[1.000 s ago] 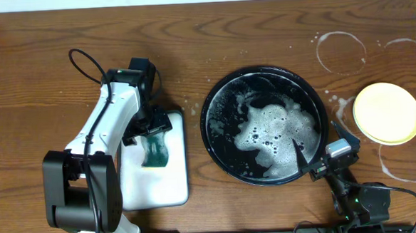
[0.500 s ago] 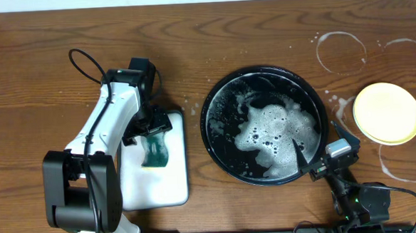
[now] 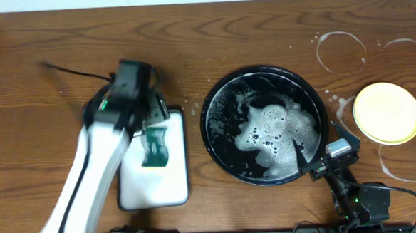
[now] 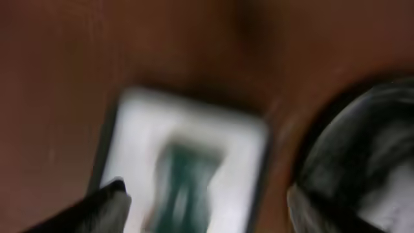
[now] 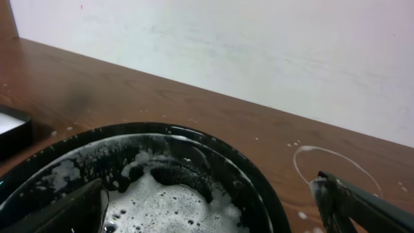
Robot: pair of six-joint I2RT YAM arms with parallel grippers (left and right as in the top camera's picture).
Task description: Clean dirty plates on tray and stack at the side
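**Overhead:** left gripper (image 3: 148, 118) was blurred and sat over the far end of the white tray (image 3: 137, 195). The green sponge (image 3: 155, 149) lay just past its fingertips. Finger gap unreadable from here.
Right gripper (image 3: 320, 145) was spread wide and straddled the rim of the black tray (image 3: 217, 94). One finger was inside over the suds (image 3: 273, 138), the other outside the rim.
The yellow plate (image 3: 387, 113) sat on the tabletop (image 3: 47, 39) beyond the outside finger, apart from it and off the black tray, among white ring stains (image 3: 341, 51). Only that one plate face showed. Could not tell if anything sat under it.

**Left wrist:** heavy blur. Left gripper (image 4: 204, 204) had its fingers (image 4: 103, 204) spread apart. The green sponge (image 4: 184, 184) on the white tray (image 4: 136, 129) lay between them, below the tips. Contact could not be judged. The black tray (image 4: 362, 155) was beyond the right-side finger.

**Right wrist:** right gripper (image 5: 207, 210) had its fingers (image 5: 362, 207) wide apart, gripping nothing. The black tray (image 5: 194, 133) and suds (image 5: 168, 207) filled the space between and ahead of the tips. One ring stain (image 5: 330, 162) lay on the tabletop (image 5: 97, 77) just ahead of the right-side finger. A corner of the white tray (image 5: 10, 126) was well off past the left-side finger. Pale wall (image 5: 259, 52) behind.
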